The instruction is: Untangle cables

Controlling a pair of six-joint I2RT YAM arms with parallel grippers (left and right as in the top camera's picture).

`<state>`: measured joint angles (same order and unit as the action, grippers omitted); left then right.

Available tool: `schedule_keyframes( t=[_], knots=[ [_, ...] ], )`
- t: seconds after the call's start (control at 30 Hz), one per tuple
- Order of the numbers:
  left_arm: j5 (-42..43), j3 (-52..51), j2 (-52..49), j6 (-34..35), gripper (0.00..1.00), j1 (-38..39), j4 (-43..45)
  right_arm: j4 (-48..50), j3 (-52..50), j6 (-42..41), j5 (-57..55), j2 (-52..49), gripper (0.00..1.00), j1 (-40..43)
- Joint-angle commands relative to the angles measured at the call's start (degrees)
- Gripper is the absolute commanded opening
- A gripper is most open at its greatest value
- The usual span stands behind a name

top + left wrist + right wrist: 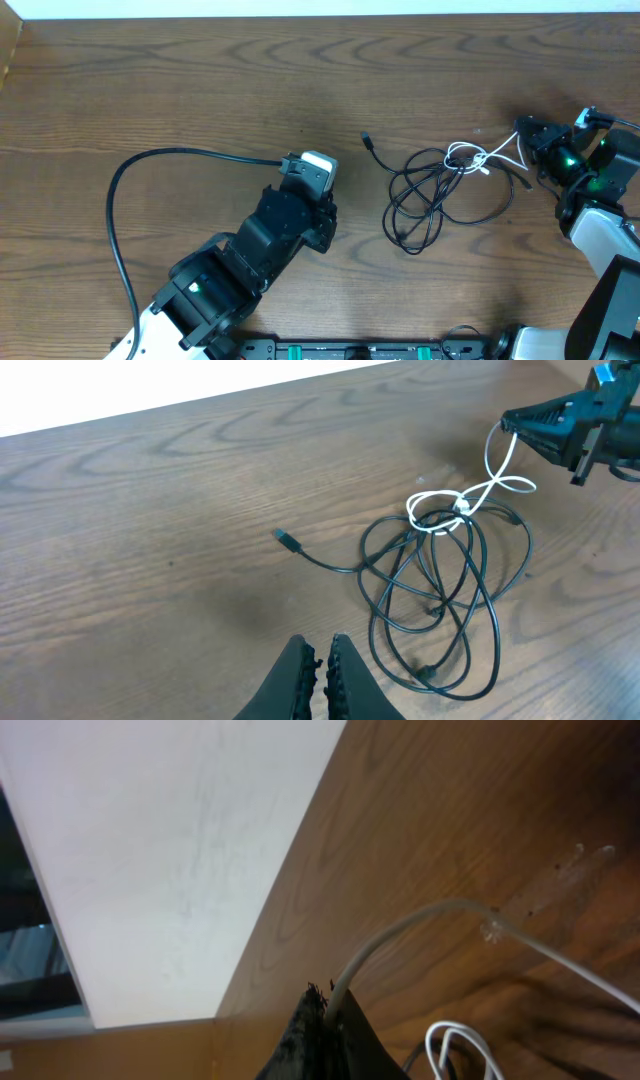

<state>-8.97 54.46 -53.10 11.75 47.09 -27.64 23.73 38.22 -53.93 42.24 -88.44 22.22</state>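
A tangle of thin black cables [425, 195] lies right of the table's middle, with one plug end [367, 141] stretched out to the upper left. A short white cable [480, 158] is looped through the top of the tangle. My right gripper [522, 128] is shut on a loop of the white cable, and the cable hangs slack from its jaws [328, 1000]. My left gripper [318, 172] is shut and empty, left of the tangle. In the left wrist view the black cables [440, 595], the white cable [470, 500] and my left jaws [320, 655] show.
A thick black arm wire [150, 170] arcs over the table's left side from the left arm. The table's far edge meets a white surface [150, 850].
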Motion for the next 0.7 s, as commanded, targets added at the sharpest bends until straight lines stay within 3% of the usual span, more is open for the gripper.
schedule_keyframes(
  t=[0.0,0.03,0.07,0.1,0.27,0.43,0.67],
  knots=[
    [-1.0,0.3,-1.9,0.2,0.28,-0.1,0.5,-0.4,0.3,2.9,0.9,0.2,0.01,0.1],
    [-0.9,0.3,-3.2,1.5,0.59,-0.1,1.6,-0.4,0.3,3.0,1.5,0.2,0.01,0.0],
    [-0.7,0.3,-4.4,2.3,0.77,-0.1,2.8,-0.4,0.3,3.0,1.7,0.2,0.01,0.0],
    [-0.5,0.3,-6.4,3.6,0.84,-0.1,4.6,-0.4,0.3,3.0,1.9,0.2,0.01,-0.3],
    [-0.4,0.3,-14.4,14.4,0.88,0.0,11.2,-1.5,0.3,3.9,1.8,0.2,0.02,-1.0],
    [10.1,0.3,-24.2,14.7,0.89,1.6,18.9,-4.3,0.3,5.4,1.8,0.2,0.02,-1.0],
    [14.3,0.3,-36.3,13.1,0.93,6.3,32.5,-5.4,0.3,5.4,1.6,0.2,0.03,-1.0]
  ],
)
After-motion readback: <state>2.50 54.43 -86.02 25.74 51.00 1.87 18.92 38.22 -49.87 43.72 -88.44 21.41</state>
